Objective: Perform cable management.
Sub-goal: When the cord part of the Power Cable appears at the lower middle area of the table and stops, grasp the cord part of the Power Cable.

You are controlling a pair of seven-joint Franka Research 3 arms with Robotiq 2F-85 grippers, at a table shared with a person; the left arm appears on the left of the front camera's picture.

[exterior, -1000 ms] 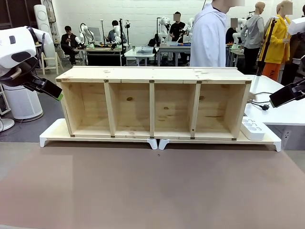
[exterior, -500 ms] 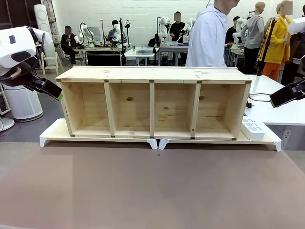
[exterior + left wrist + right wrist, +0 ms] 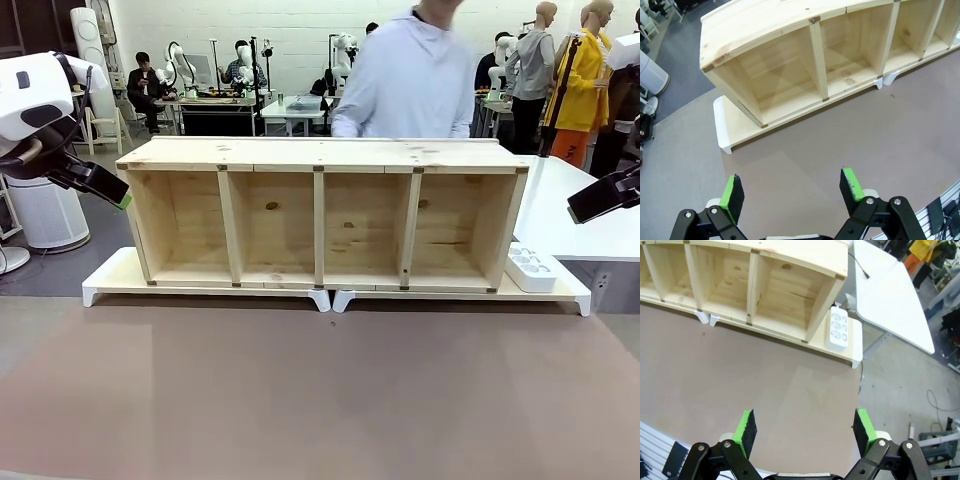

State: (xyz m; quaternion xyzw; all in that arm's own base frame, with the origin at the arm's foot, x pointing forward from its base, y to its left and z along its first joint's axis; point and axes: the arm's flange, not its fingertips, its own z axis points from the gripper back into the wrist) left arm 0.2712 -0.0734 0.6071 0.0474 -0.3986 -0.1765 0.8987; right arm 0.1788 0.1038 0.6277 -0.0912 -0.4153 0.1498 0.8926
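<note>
Left gripper [image 3: 791, 187] and right gripper [image 3: 805, 426] poised over the brown surface [image 3: 320, 400], jaws of each spread wide, holding nothing; cable [image 3: 860, 267] lying on the white side surface [image 3: 890, 300], past the end of the wooden shelf [image 3: 320, 155], apart from the power strip [image 3: 838, 329]; person [image 3: 410, 80] standing behind the shelf.

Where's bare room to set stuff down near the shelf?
Brown tabletop in front of the shelf: all bare. Its top and four bays: bare. Tight only at its right end, where the power strip sits on the white base.
</note>
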